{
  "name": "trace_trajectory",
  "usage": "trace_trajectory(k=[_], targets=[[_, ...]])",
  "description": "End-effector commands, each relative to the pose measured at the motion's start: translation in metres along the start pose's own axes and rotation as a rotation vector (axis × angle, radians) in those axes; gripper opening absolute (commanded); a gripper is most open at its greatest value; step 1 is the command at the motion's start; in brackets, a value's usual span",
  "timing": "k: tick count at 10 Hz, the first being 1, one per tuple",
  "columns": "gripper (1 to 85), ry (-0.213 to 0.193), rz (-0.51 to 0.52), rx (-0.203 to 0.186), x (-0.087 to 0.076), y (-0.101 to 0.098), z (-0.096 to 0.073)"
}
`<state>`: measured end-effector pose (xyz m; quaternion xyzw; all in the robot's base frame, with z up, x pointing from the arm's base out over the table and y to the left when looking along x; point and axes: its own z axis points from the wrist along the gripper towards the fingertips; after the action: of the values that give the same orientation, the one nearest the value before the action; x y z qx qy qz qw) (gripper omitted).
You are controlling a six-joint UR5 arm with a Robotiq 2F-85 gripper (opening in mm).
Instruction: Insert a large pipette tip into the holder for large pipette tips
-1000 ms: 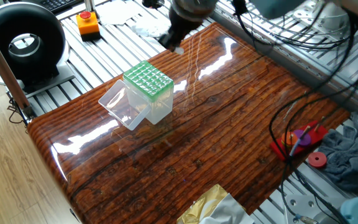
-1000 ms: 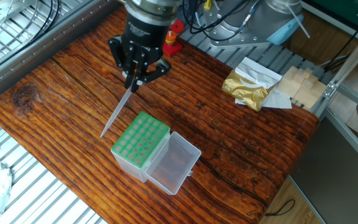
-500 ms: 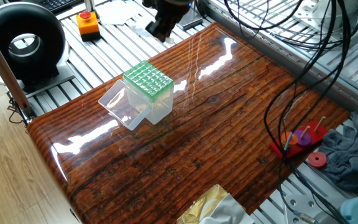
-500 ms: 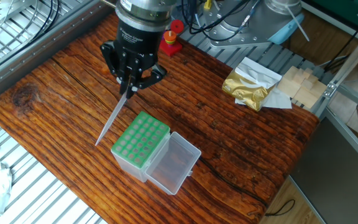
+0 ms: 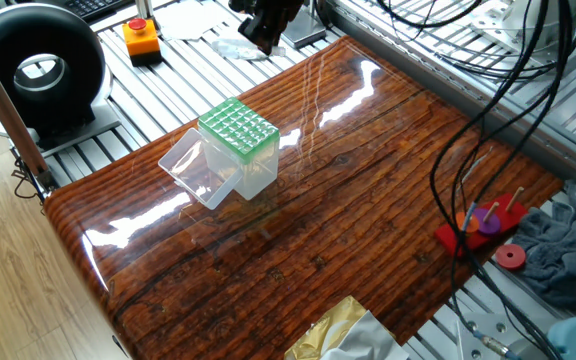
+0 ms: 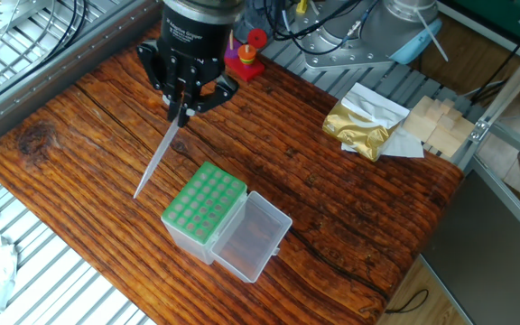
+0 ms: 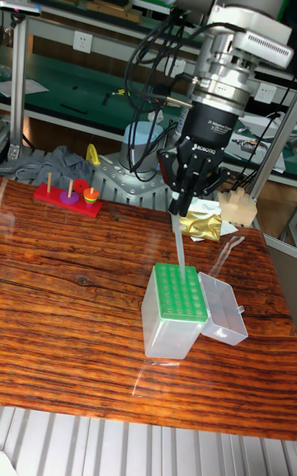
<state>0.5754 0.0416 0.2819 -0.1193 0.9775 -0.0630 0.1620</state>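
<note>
My gripper is shut on the upper end of the large pipette tip, a slim whitish tube that hangs down at a slant, clear of the table. The holder for large pipette tips is a clear box with a green grid top, its clear lid folded open beside it. In the tall fixed view the gripper is above the holder, and the tip points down to the grid's far edge. In the one fixed view the gripper is at the top edge, well behind the holder.
A red peg toy sits at the table's right end and a gold foil bag lies nearby. Wooden blocks, an orange button box and a black round device stand off the table. Cables hang over the right side.
The gripper has carried the pipette tip up and toward the table's far edge, away from the holder. The holder has not moved.
</note>
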Motion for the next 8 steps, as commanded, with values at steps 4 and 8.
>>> trace_trajectory(k=[4,8], targets=[[1.0,0.089,-0.376,0.086,0.006,-0.001,0.001],[1.0,0.304,-0.657,0.175,0.043,-0.027,-0.009]])
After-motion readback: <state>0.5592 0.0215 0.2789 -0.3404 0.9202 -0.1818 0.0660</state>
